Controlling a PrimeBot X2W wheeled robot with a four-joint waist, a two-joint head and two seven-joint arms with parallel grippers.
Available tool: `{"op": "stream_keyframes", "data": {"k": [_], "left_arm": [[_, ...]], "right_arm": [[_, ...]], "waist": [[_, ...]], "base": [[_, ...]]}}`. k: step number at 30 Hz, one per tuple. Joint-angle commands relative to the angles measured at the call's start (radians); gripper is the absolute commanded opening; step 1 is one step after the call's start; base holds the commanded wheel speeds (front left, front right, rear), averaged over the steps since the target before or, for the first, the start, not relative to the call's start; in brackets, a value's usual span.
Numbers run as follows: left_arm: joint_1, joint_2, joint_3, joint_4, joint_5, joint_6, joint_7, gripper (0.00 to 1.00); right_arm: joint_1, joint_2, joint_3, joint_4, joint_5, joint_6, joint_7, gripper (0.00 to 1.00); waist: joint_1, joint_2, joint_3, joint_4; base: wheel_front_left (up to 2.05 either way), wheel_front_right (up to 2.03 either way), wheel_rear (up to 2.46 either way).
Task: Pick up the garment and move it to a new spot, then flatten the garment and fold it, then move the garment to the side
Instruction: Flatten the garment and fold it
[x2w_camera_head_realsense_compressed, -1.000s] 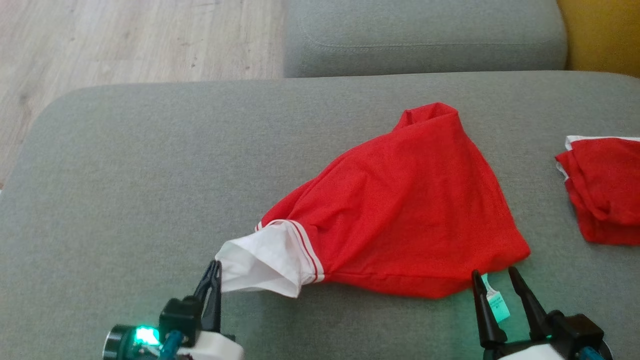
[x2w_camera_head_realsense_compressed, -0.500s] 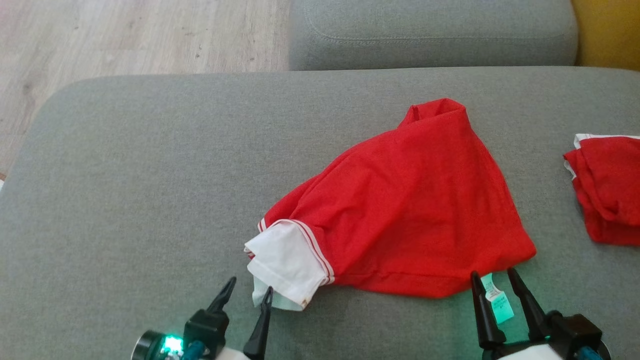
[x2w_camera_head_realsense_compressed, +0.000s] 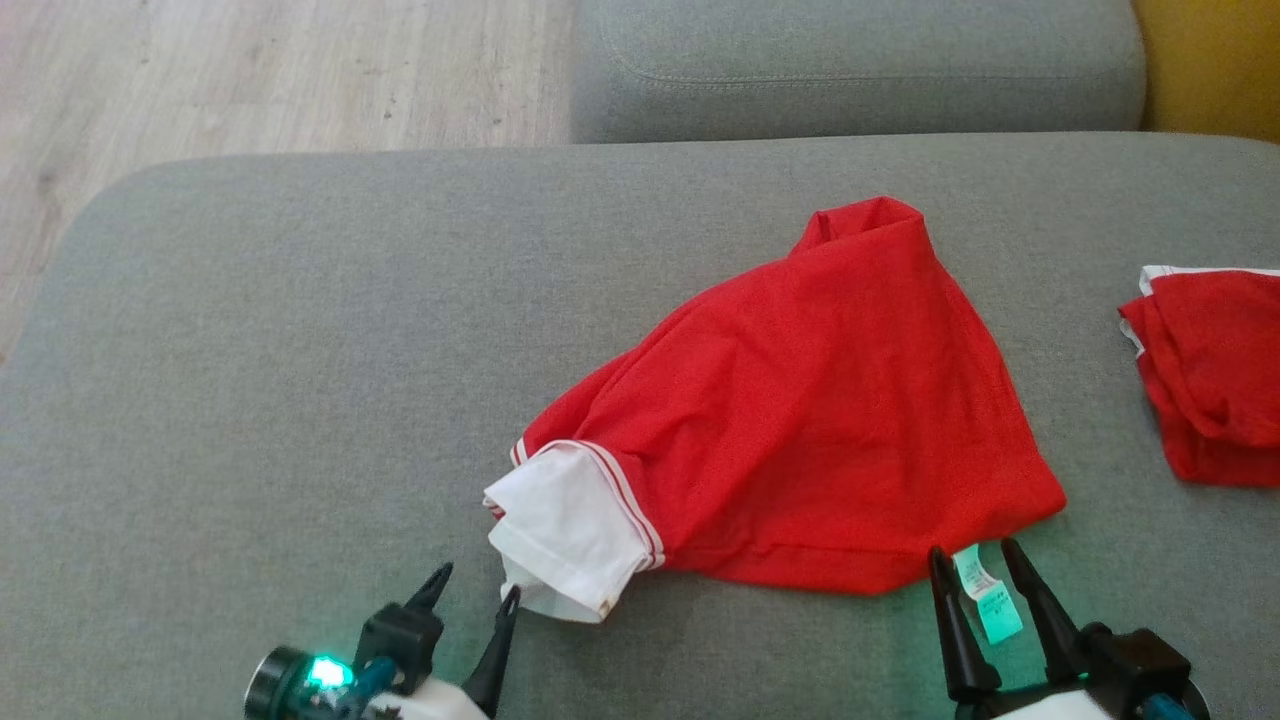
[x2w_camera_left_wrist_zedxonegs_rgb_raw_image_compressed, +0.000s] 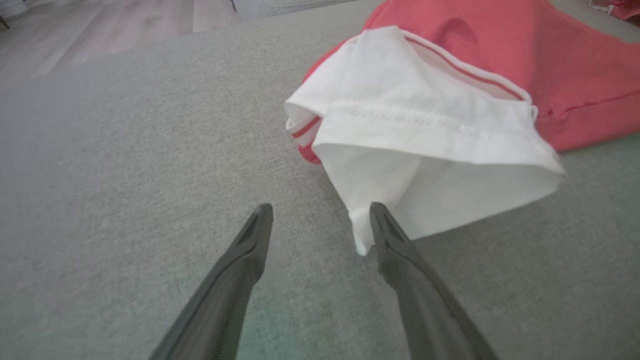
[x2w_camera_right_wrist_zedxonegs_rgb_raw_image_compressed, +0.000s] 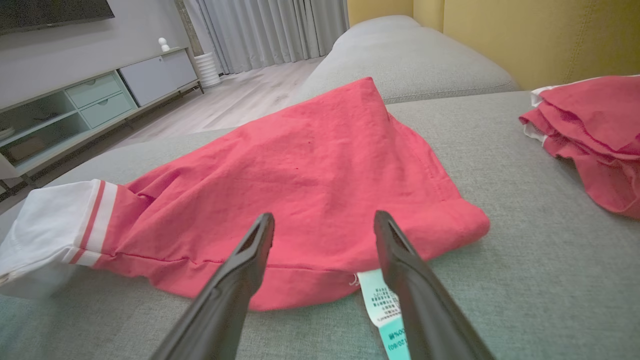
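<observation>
The red shirt (x2w_camera_head_realsense_compressed: 800, 420) is laid near the front edge of the sofa seat (x2w_camera_head_realsense_compressed: 250, 350), not yet flattened or folded. Nothing is held: the left gripper (x2w_camera_head_realsense_compressed: 476, 581) and right gripper (x2w_camera_head_realsense_compressed: 972, 549) are spread wide. Two garments are counted (another red garment (x2w_camera_head_realsense_compressed: 1210, 380) is at the right edge) and two grippers

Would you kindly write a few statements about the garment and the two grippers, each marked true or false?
1. The left gripper is open and holds nothing. True.
2. The garment is folded into a neat rectangle. False: it lies spread and rumpled on the sofa cushion.
3. The care label lies between the fingers of the right gripper. True.
4. The white sleeve lies nearest the right gripper. False: it lies by the left gripper.
5. The other red cloth lies at the robot's left. False: it lies at the right.
</observation>
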Motion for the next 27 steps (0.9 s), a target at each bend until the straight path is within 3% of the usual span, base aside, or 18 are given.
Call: {"op": "stream_keyframes", "data": {"k": [1,10,13,14,15,17,18,23,27], "left_arm": [[-0.065,0.002,0.032,-0.009,-0.001,-0.007,-0.019,1.00],[-0.165,-0.060,-0.007,0.165,-0.010,-0.119,-0.082,1.00],[-0.185,-0.081,-0.014,0.206,-0.012,-0.138,-0.107,1.00],[-0.190,-0.085,-0.016,0.218,-0.011,-0.141,-0.114,0.96],[-0.195,-0.089,-0.019,0.228,-0.010,-0.145,-0.122,0.75],[-0.204,-0.095,-0.022,0.246,-0.006,-0.150,-0.140,0.11],[-0.206,-0.096,-0.024,0.253,-0.005,-0.152,-0.151,0.00],[-0.192,-0.094,-0.015,0.261,-0.010,-0.138,-0.183,0.00],[-0.161,-0.071,0.006,0.220,-0.004,-0.087,-0.205,0.00]], "right_arm": [[-0.039,-0.021,0.026,-0.023,0.005,-0.001,-0.011,1.00],[-0.045,-0.042,0.036,-0.021,0.010,-0.001,-0.011,1.00],[-0.045,-0.047,0.035,-0.022,0.010,-0.001,-0.011,1.00],[-0.045,-0.048,0.035,-0.022,0.010,-0.001,-0.011,1.00],[-0.046,-0.049,0.035,-0.022,0.010,-0.001,-0.011,1.00],[-0.046,-0.049,0.034,-0.023,0.010,-0.001,-0.011,1.00],[-0.046,-0.049,0.033,-0.023,0.010,-0.001,-0.011,1.00],[-0.040,-0.044,0.026,-0.023,0.009,-0.001,-0.011,1.00],[-0.035,-0.036,0.018,-0.023,0.009,-0.001,-0.011,1.00]], "waist": [[0.0000,0.0000,0.002,-0.002],[0.0000,0.0000,0.016,-0.019],[0.0000,0.0000,0.018,-0.024],[0.0000,0.0000,0.019,-0.026],[0.0000,0.0000,0.020,-0.027],[0.0000,0.0000,0.021,-0.030],[0.0000,0.0000,0.021,-0.031],[0.0000,0.0000,0.017,-0.029],[0.0000,0.0000,0.009,-0.018]], "base": [[0.00,0.00,0.00],[0.00,0.00,0.00],[0.00,0.00,0.00],[0.00,0.00,0.00],[0.00,0.00,0.00],[0.00,0.00,0.00],[0.00,0.00,0.00],[0.00,0.00,0.00],[0.00,0.00,0.00]]}}
